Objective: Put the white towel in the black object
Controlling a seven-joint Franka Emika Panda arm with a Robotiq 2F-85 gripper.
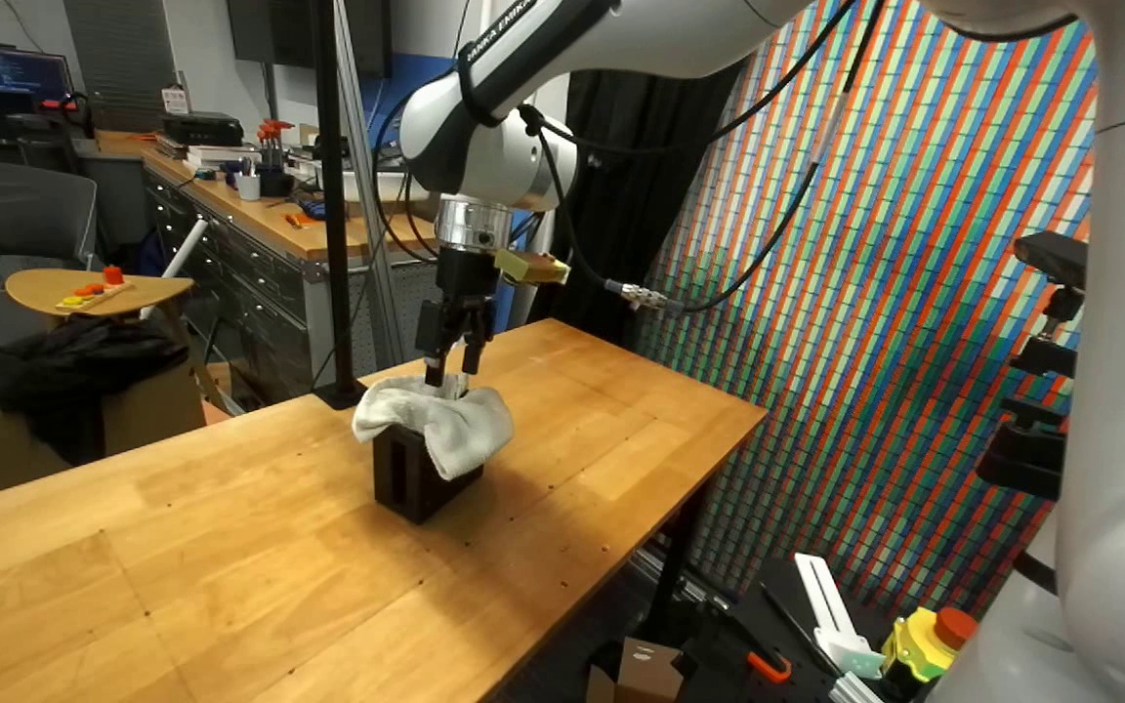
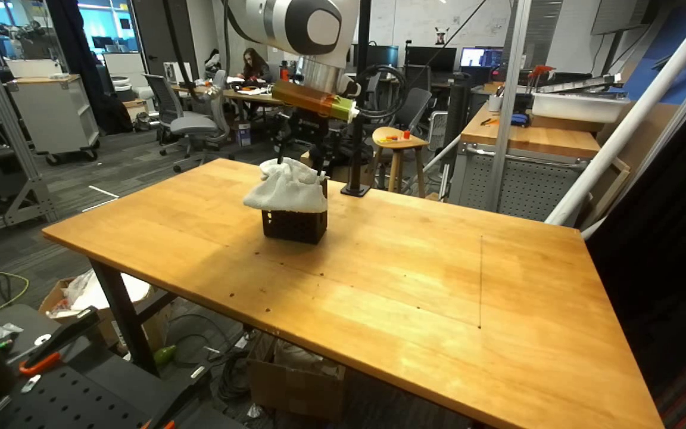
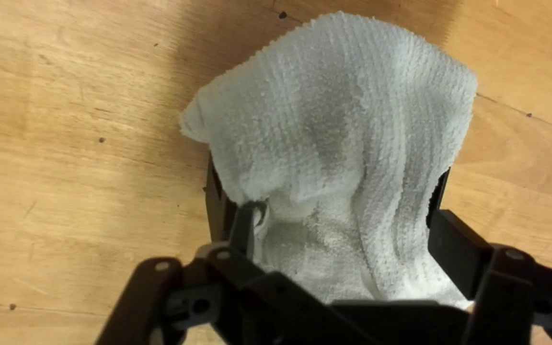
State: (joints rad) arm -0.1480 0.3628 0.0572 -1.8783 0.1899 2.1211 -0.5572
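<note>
The white towel (image 1: 460, 430) is draped over the top of the black box-like object (image 1: 408, 478) on the table. It hangs over the sides in both exterior views; the towel (image 2: 289, 189) covers the top of the black object (image 2: 295, 226), whose lower walls show. In the wrist view the towel (image 3: 333, 120) sags in the middle and hides the inside. My gripper (image 1: 453, 375) is directly above, pointing down. In the wrist view its fingers (image 3: 348, 220) are spread wide at either side of the towel. The left fingertip is against the towel's fold; firm contact cannot be told.
The wooden table (image 1: 260, 557) carries the black object near its far edge in an exterior view. A black vertical post (image 1: 333, 195) is fixed to the table edge close to the gripper; its base also shows in an exterior view (image 2: 355, 189).
</note>
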